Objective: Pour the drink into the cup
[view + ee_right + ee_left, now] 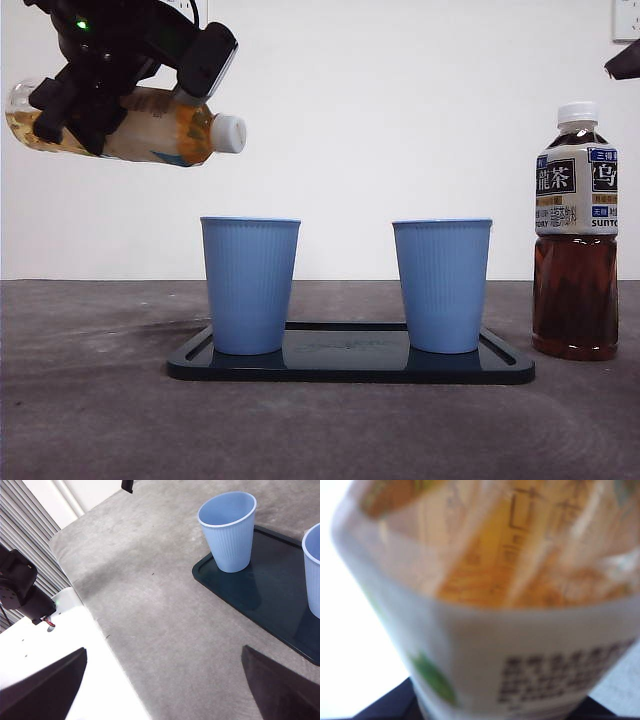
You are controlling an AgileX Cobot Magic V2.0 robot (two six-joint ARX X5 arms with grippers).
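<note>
My left gripper (pixel 105 85) is shut on a bottle of pale yellow drink (pixel 150 128) and holds it tipped almost level, high at the left. The bottle's white cap (pixel 228 133) is on and points to the right, above the left part of the left blue cup's rim. In the left wrist view the bottle's label (pixel 510 610) fills the picture, blurred. A second blue cup (pixel 442 285) stands to the right on the same dark tray (pixel 350 368). My right gripper (pixel 165 680) is open and empty, away from the tray, and shows as a black tip (pixel 625 60) at the top right.
A capped bottle of dark tea (pixel 576 240) stands upright on the table right of the tray. The right wrist view shows both cups (pixel 229 532), the tray's edge (pixel 220 582), the grey table and a white ledge (pixel 60 645) at its edge.
</note>
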